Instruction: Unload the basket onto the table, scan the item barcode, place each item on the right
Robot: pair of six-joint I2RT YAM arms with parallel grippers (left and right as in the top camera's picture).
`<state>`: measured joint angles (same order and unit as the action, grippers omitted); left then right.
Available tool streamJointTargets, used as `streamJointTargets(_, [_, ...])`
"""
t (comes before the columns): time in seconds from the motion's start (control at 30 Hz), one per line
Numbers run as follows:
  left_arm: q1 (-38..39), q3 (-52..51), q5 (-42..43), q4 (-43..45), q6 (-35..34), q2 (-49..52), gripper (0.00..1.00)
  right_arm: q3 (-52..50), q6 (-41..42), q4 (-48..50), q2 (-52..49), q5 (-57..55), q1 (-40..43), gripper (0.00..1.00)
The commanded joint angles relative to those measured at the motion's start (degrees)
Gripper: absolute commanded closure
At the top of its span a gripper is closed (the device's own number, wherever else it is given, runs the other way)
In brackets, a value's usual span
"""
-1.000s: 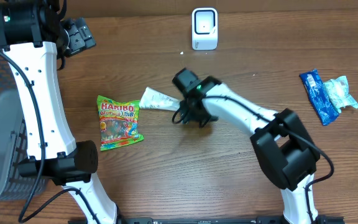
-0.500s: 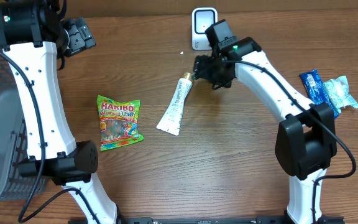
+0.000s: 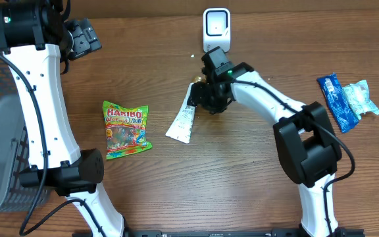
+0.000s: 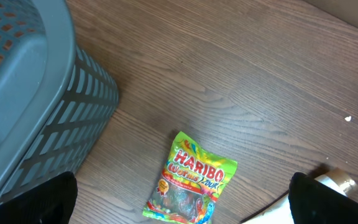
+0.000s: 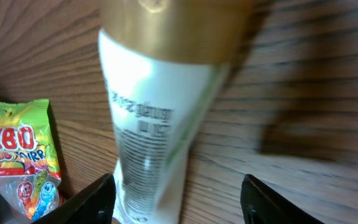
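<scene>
Item: white gold-capped squeeze tube (image 3: 183, 117), flat on wooden table (image 3: 242, 171), near white scanner (image 3: 216, 29).
Right gripper (image 5: 179, 193): jaws parted, straddling tube's cap end.
Left gripper (image 3: 79, 37): released, empty.
Nearby: green Haribo sweet bag (image 3: 126, 129), blue packet (image 3: 336, 101), grey basket (image 4: 23, 93).

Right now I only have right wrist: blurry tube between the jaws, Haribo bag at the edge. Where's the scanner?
Observer: The scanner stands at the far edge of the table, beyond the cap end of the tube.
Operator: Anything else waiting?
Observer: A blue packet and a pale wrapper lie side by side at far right.
Operator: Left arm clear?
Observer: Left gripper sits in the far left corner, jaws open, away from the tube.
</scene>
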<state>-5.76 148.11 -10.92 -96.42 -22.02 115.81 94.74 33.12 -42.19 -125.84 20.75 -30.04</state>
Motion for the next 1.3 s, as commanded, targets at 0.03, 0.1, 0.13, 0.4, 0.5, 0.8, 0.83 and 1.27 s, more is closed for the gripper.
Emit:
streamJointTargets(0.03, [-0.15, 0.24, 0.46, 0.04, 0.81, -0.81, 0.00, -0.76, 6.27, 0.98, -3.30, -4.46, -2.91, 0.55])
streamJointTargets(0.1, [-0.15, 0.24, 0.46, 0.02, 0.81, -0.81, 0.00, -0.76, 6.36, 0.96, -4.13, -5.35, -3.54, 0.68])
streamJointTargets(0.13, [-0.15, 0.24, 0.46, 0.04, 0.81, -0.81, 0.00, -0.76, 6.34, 0.79, -4.17, -5.38, -3.54, 0.78])
streamJointTargets(0.4, [-0.15, 0.24, 0.46, 0.04, 0.81, -0.81, 0.00, 0.11, 0.20, -2.93, -2.36, -2.34, 0.94, 0.96])
streamJointTargets(0.5, [-0.15, 0.24, 0.46, 0.04, 0.81, -0.81, 0.00, 0.26, -9.97, -3.63, 0.44, 3.56, 3.67, 0.96])
streamJointTargets(0.8, [-0.17, 0.24, 0.46, 0.04, 0.81, -0.81, 0.00, 0.26, -36.96, -11.47, 14.10, 10.47, 6.93, 0.96])
streamJointTargets(0.83, [-0.15, 0.24, 0.46, 0.04, 0.81, -0.81, 0.00, 0.26, -37.75, -11.91, 16.55, 10.95, 6.93, 0.96])
streamJointTargets(1.27, [-0.15, 0.24, 0.46, 0.04, 0.81, -0.81, 0.00, 0.24, -37.68, -11.85, 28.98, 32.35, 7.04, 0.96])
